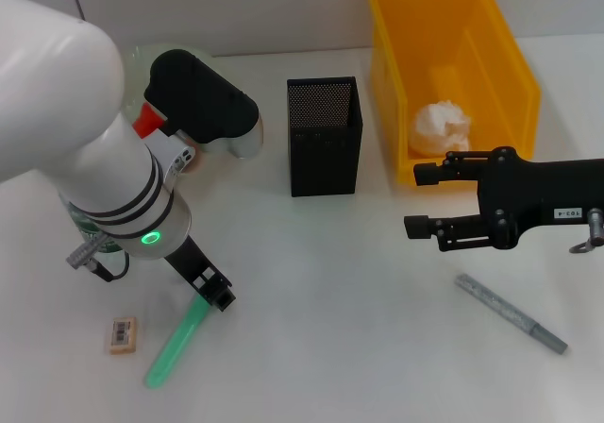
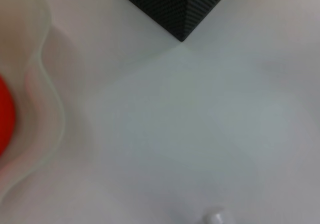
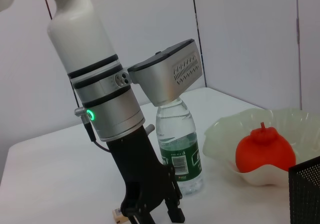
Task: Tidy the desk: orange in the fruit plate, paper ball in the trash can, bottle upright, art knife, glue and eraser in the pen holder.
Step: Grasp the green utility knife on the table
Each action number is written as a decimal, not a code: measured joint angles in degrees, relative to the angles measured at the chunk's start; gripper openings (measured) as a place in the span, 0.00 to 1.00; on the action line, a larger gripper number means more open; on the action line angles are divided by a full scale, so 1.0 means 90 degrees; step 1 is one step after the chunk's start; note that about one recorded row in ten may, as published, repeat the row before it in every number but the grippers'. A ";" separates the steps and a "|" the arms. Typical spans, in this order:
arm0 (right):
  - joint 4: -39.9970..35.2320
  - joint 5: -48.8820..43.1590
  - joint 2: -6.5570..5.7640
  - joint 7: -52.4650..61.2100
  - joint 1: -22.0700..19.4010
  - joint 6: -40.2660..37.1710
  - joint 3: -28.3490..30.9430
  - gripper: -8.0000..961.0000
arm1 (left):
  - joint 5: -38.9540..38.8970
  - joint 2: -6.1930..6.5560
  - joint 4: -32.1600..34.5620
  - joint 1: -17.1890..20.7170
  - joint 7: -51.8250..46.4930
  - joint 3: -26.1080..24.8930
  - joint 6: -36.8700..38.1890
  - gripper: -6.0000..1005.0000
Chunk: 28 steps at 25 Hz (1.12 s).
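A: Okay, quick pass. Left gripper (image 1: 209, 289) is low at lower left of the head view, fingers down at the top end of the green glue stick (image 1: 176, 342), which lies flat on the counter (image 1: 321, 291). Still part open around that end, not clamped yet; touching or not I can't confirm.

B: I'd log it as about to grip the glue. Right gripper (image 1: 415, 199)?

A: Centre right, hovering off the counter, jaws parted fairly wide, nothing in them. Just in front of the yellow trash can (image 1: 514, 74).

B: Done items?

A: Paper ball (image 1: 441, 126) sits in the trash can. Orange (image 3: 264, 150) is in the fruit plate (image 3: 220, 134), right wrist view, lower right. Bottle (image 3: 176, 146) stands upright behind the left arm. Eraser (image 1: 123, 334) is flat at lower left, just beside the glue, not touching. Art knife (image 1: 511, 313) lies at lower right, well apart from the rest. Pen holder (image 1: 324, 136) is upper centre.

B: Step in hand?

A: Glue to pen holder, I'd judge. Doing it well: the grip will be at one end, so the stick will likely droop or swing. Close the jaws first, then lift straight up, clear of the eraser, let the stick hang vertical, carry it over the holder's opening, lower the tip inside before opening.

B: Risks?

A: Nudging the bottle close behind the arm, or catching the holder's rim.
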 joint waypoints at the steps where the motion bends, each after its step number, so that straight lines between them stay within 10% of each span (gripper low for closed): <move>1: 0.0005 0.0000 0.0000 0.0000 0.0000 0.0002 0.0000 0.80 | 0.0002 0.0000 -0.0021 -0.0014 0.0000 0.0007 -0.0001 0.54; 28: 0.0032 0.0018 0.0000 0.0000 0.0010 0.0048 0.0000 0.80 | 0.0041 0.0000 -0.0194 -0.0063 0.0000 0.0029 -0.0068 0.44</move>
